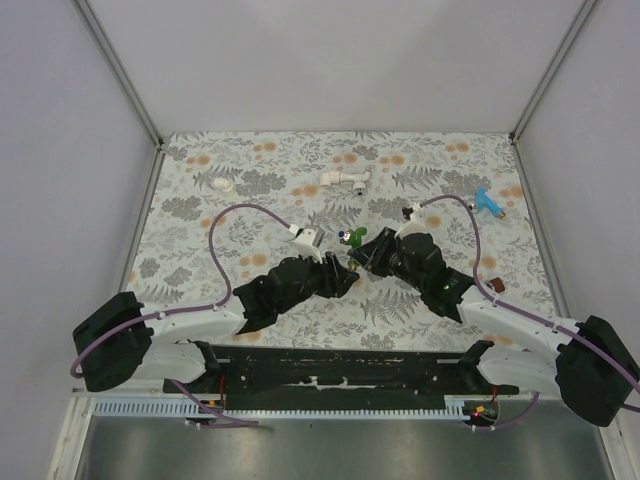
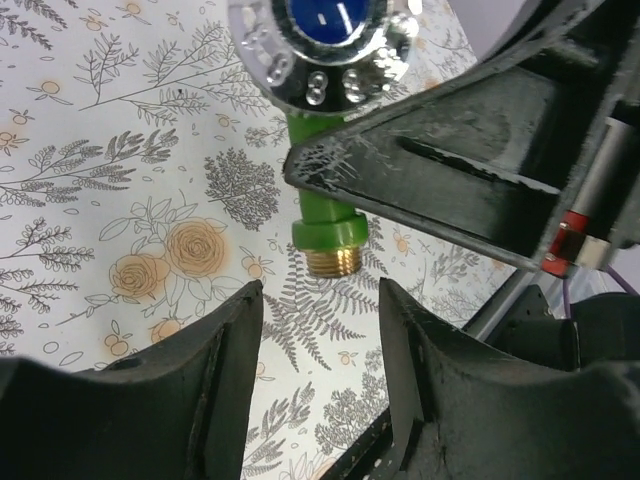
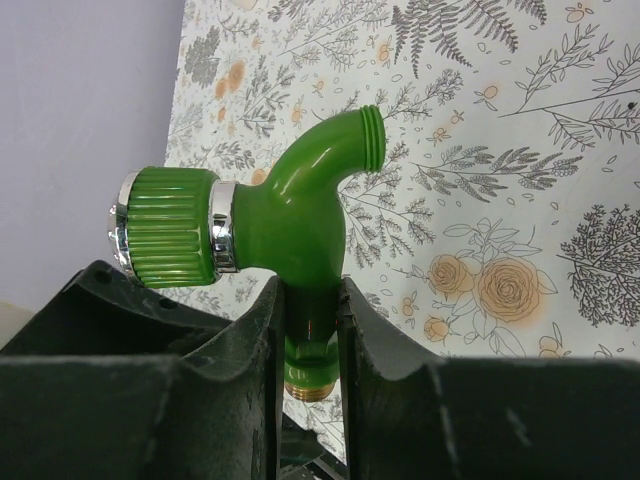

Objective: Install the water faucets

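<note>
The bright green faucet (image 1: 351, 237) is held above the middle of the table. In the right wrist view, the green faucet (image 3: 290, 215) has a ribbed handle at the left, a spout pointing up right and a brass thread at the bottom. My right gripper (image 3: 310, 300) is shut on its stem; it also shows in the top view (image 1: 362, 250). My left gripper (image 2: 320, 292) is open and empty, just short of the faucet's brass thread (image 2: 334, 262); in the top view it (image 1: 346, 276) sits close beside the right one. A blue faucet (image 1: 487, 203) and a reddish-brown one (image 1: 497, 288) lie at the right.
A white elbow fitting (image 1: 225, 184) lies at the back left. A white pipe piece (image 1: 345, 180) lies at the back middle. Grey walls close in the flowered table on three sides. Purple cables loop above both arms.
</note>
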You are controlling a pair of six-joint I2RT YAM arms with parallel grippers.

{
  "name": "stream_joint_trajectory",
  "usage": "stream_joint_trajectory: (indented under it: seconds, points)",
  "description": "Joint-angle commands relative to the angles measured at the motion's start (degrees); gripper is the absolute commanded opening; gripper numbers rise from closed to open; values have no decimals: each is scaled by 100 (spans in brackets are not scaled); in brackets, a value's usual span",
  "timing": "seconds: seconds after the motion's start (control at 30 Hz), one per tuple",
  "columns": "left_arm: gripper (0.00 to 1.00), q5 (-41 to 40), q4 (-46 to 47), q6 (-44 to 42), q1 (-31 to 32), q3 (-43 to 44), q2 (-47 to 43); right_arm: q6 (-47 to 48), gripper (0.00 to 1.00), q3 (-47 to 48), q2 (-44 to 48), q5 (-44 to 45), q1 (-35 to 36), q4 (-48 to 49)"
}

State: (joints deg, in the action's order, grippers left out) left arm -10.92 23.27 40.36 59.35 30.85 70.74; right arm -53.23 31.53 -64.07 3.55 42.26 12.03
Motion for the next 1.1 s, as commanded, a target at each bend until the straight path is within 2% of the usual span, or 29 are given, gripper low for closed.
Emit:
stream_joint_trajectory:
  seconds: [0.0, 0.33, 0.47, 0.5, 0.53, 0.63, 0.67, 0.73, 0.8, 0.9, 1.0, 1.07]
  points:
    - [55, -323, 538, -151, 41, 237, 308, -196, 11, -85, 202, 164, 63, 352]
    - [56, -358, 855, -283, 50, 369, 731, -319, 11, -182, 211, 155, 107, 467]
    - [50, -543, 890, -336, 50, 325, 757, -346, 11, -217, 246, 137, 107, 484]
    - [48, -587, 873, -362, 50, 316, 748, -363, 11, -243, 264, 137, 116, 493]
    - [38, -622, 890, -406, 41, 299, 740, -372, 11, -252, 273, 137, 116, 493]
    - [32, -657, 899, -537, 41, 255, 678, -372, 14, -279, 343, 146, 116, 458]
    - [24, -657, 916, -581, 50, 229, 652, -355, 16, -288, 360, 155, 116, 432]
    - [11, -605, 908, -661, 50, 211, 625, -337, 24, -305, 404, 198, 116, 388]
    - [2, -526, 864, -766, 41, 202, 599, -276, 37, -305, 483, 277, 116, 326]
    - [2, -438, 610, -959, 6, 220, 485, -57, 65, -253, 667, 426, 116, 90]
    - [2, -254, 276, -1222, -90, 219, 318, 400, 88, -95, 975, 602, 107, -410]
    - [2, 26, 21, -1398, -239, 246, 143, 786, 95, 151, 1186, 760, 107, -1032]
